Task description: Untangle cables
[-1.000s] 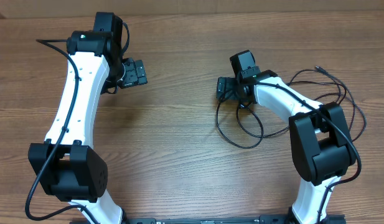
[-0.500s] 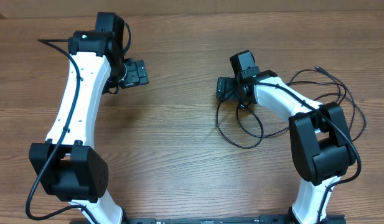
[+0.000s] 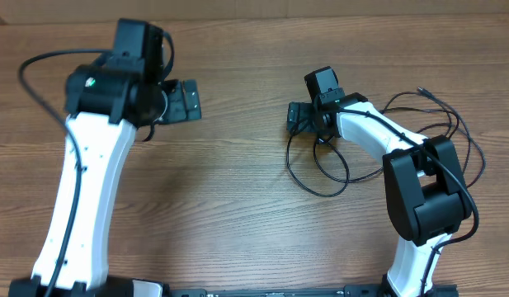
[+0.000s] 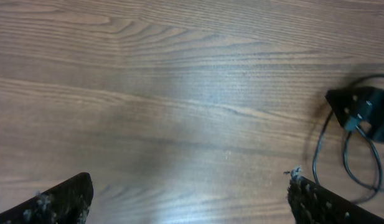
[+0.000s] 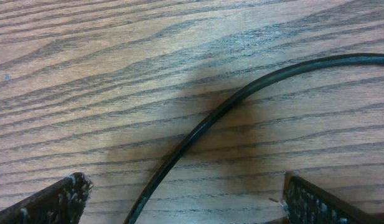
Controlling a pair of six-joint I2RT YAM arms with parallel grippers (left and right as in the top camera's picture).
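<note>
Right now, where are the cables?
In the overhead view the cables lie on the right side, looped beneath and around the right arm; one strand passes under the open right end effector, ungripped.

The worktop (image 3: 238,206) is warm brown with streaked wood grain. The cables (image 5: 192,134) are plain black. The left arm (image 3: 85,190) and right arm (image 3: 365,124) have white links and black joints.

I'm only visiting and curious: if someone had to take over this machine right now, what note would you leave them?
Left gripper: open, empty, over bare table.
Right gripper: open, empty, fingers either side of one strand, not gripping it.
Cables: looped together on the table, beside and under the right arm.
Done: nothing separated yet.
Left: grasp a cable and pull the loops apart.
</note>
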